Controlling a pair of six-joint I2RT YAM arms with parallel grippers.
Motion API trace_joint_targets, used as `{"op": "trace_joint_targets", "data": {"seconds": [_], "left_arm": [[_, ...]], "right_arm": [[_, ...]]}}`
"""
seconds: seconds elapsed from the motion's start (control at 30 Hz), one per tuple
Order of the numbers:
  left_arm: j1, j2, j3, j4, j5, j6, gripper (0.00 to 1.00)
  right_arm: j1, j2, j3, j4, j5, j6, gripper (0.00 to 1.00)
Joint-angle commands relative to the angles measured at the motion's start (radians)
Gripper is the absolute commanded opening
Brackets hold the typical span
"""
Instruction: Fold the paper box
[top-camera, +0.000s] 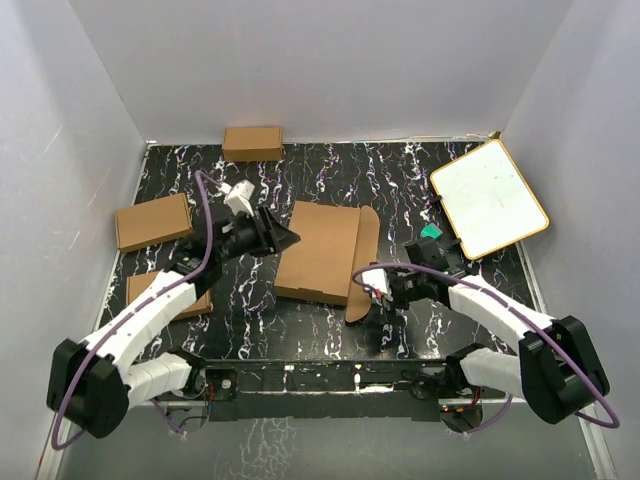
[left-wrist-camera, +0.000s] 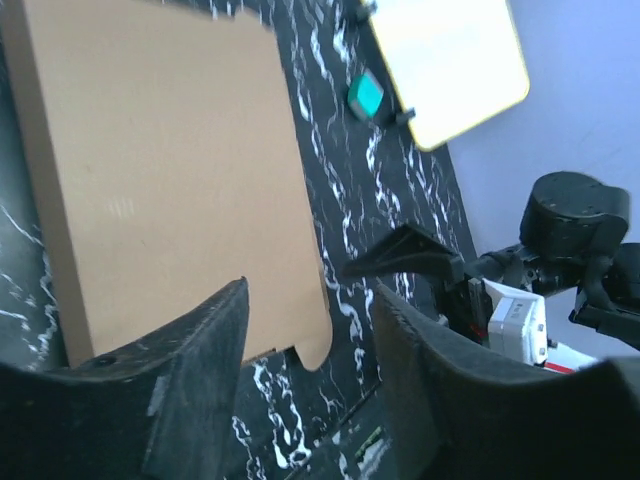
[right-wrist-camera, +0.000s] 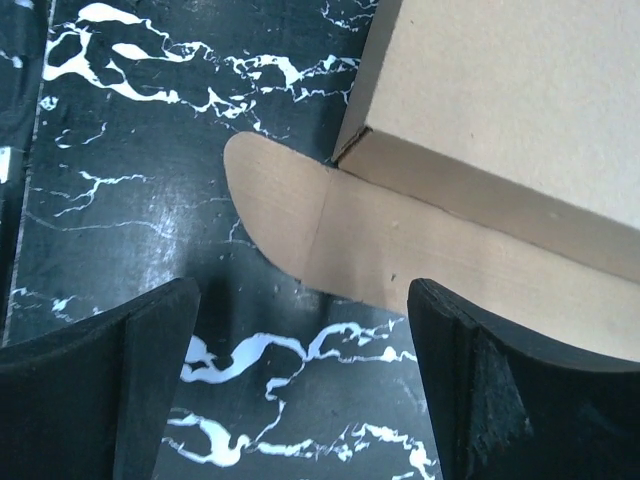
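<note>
The paper box (top-camera: 322, 250) lies in the middle of the black marbled table as a shallow folded brown cardboard shape, with a flap (top-camera: 364, 262) lying out along its right side. In the left wrist view it is a broad brown panel (left-wrist-camera: 160, 160). In the right wrist view its rounded flap (right-wrist-camera: 330, 235) lies flat beside the raised wall. My left gripper (top-camera: 288, 238) is open at the box's left edge, holding nothing. My right gripper (top-camera: 376, 288) is open just right of the flap's near end, holding nothing.
Three smaller ready-made brown boxes stand at the back (top-camera: 252, 143), left (top-camera: 152, 221) and near left (top-camera: 160, 290). A white board with a tan rim (top-camera: 489, 197) lies at the back right, with a small teal object (top-camera: 430, 232) beside it.
</note>
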Motion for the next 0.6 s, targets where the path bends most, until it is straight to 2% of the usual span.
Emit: {"op": "trace_joint_targets", "data": {"seconds": [0.0,0.23,0.57], "left_arm": [[-0.050,0.084,-0.027,0.125,0.079,-0.123,0.48],[-0.189,0.273,0.010,0.131,-0.008,-0.088,0.44],[-0.206,0.347,-0.027,0.179,-0.046,-0.087,0.40]], "right_arm": [[0.064,0.012,-0.031,0.215,0.038,-0.015,0.90],[0.156,0.053,-0.053,0.283,0.101,0.003,0.86],[0.278,0.099,-0.055,0.353,0.195,0.056,0.79]]}}
